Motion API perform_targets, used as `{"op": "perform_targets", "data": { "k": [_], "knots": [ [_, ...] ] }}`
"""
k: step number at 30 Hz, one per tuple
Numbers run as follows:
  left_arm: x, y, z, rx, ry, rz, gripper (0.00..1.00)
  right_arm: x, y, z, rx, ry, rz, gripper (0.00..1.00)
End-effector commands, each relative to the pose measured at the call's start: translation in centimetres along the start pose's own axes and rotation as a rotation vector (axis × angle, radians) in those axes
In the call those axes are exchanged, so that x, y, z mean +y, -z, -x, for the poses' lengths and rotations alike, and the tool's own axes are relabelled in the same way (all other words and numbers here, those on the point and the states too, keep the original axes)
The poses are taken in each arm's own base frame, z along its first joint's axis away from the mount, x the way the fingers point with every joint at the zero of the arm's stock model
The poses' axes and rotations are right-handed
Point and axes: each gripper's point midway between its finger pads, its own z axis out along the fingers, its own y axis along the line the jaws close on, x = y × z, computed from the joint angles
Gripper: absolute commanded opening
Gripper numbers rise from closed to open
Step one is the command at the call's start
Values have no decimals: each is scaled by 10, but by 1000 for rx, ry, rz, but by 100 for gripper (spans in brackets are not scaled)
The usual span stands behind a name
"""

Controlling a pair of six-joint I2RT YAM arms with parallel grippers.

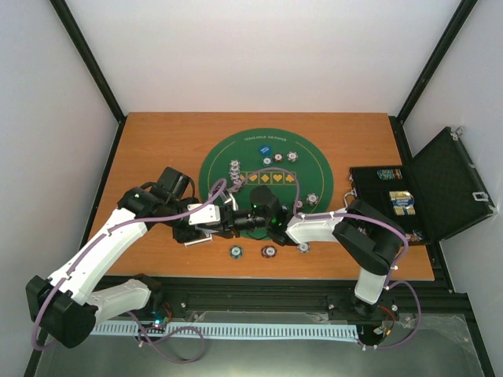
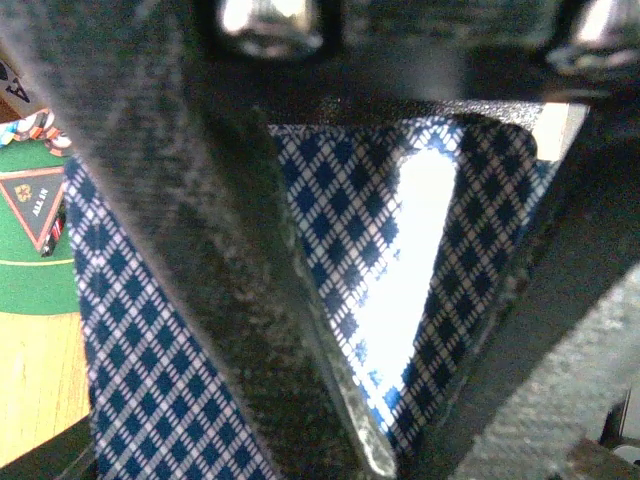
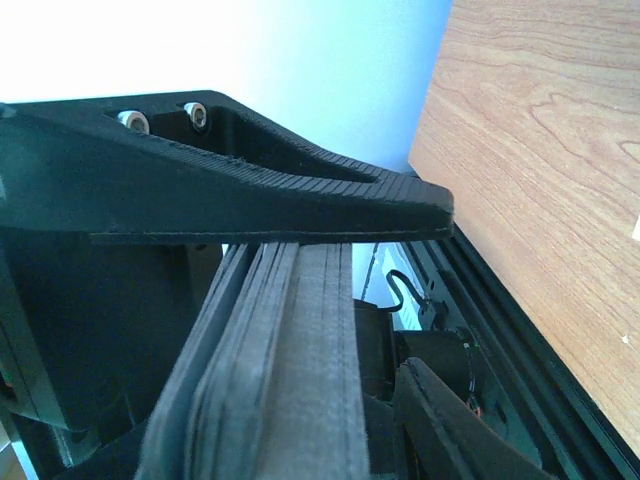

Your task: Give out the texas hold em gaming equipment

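Blue diamond-backed playing cards (image 2: 130, 380) lie between the fingers of my left gripper (image 1: 214, 226); clamped or not, I cannot tell. My right gripper (image 1: 234, 220) meets it head-on, jaws apart, deck edge against its upper finger (image 3: 250, 190). Beyond my left gripper's left finger: black-red triangular marker (image 2: 35, 205), then striped poker chips (image 2: 40, 130), on the green mat (image 2: 30, 285).

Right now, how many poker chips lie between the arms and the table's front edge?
3, in a row: left chip, middle chip, right chip. The arms may hide more.
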Motion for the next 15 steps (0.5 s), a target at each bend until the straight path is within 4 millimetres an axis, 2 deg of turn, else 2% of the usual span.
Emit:
{"op": "perform_targets", "data": {
  "k": [1,3,5,8,11,12,14,15],
  "knots": [
    [-3,3,6,-23,-49,-2,3,-2,1,1,-15,-12,8,41],
    [-4,2,4,-16,-52,-8,3,-4,3,4,-20,-18,1,40],
    [-4,2,3,-10,-53,-5,4,-6,5,8,-27,-22,-10,35],
    [-2,4,3,-9,-55,5,6,-12,7,9,-27,-29,-36,19],
    [-1,5,3,-8,-52,14,14,-14,8,9,-27,-30,-42,4],
    [1,7,4,-11,-47,21,20,-14,8,9,-27,-31,-45,3],
    [2,7,6,-16,-29,26,50,-17,9,8,-28,-33,-51,3],
    [2,9,8,-22,-18,24,60,-17,9,7,-27,-35,-51,3]
  ]
}}
